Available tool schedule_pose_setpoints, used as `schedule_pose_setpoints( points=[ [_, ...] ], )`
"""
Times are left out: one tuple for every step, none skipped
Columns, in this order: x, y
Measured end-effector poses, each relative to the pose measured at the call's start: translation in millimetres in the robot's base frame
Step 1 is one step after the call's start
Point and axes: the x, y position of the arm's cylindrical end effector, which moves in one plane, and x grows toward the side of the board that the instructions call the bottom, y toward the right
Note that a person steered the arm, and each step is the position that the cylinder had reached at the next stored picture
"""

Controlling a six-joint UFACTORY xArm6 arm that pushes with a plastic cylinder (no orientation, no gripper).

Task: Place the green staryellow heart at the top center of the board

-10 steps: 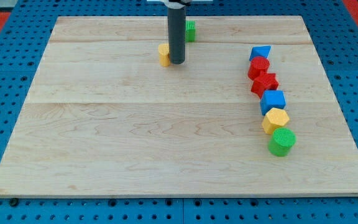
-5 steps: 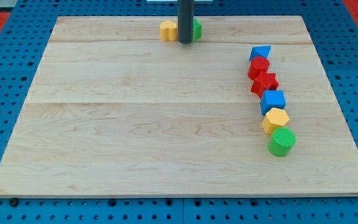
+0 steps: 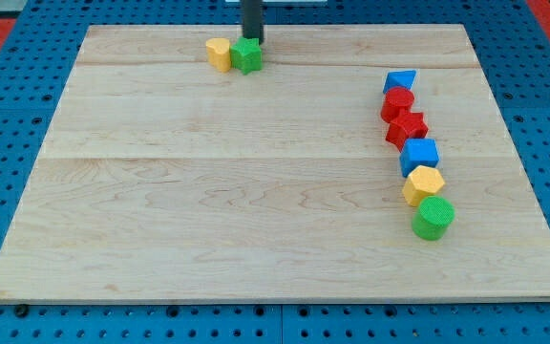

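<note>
The green star (image 3: 247,55) and the yellow heart (image 3: 219,53) sit side by side and touching near the board's top edge, a little to the view's left of its centre. The heart is on the star's left. My tip (image 3: 253,41) stands just above the green star, at its upper right, touching or nearly touching it. Only the rod's lower part shows at the view's top.
A column of blocks runs down the view's right side: a blue triangle-like block (image 3: 400,82), two red blocks (image 3: 398,101) (image 3: 408,127), a blue cube (image 3: 419,155), a yellow hexagon (image 3: 423,183) and a green cylinder (image 3: 433,217). The wooden board (image 3: 208,210) lies on a blue pegboard.
The yellow heart went from below the green star up to the top edge, then both blocks shifted left together. My tip moved up and to the left, ending behind the star.
</note>
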Motion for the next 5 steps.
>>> schedule_pose_setpoints(
  points=[
    [34.5,62.3],
    [75.1,68.4],
    [68.6,22.2],
    [47.6,-21.6],
    [56.1,-20.7]
  ],
)
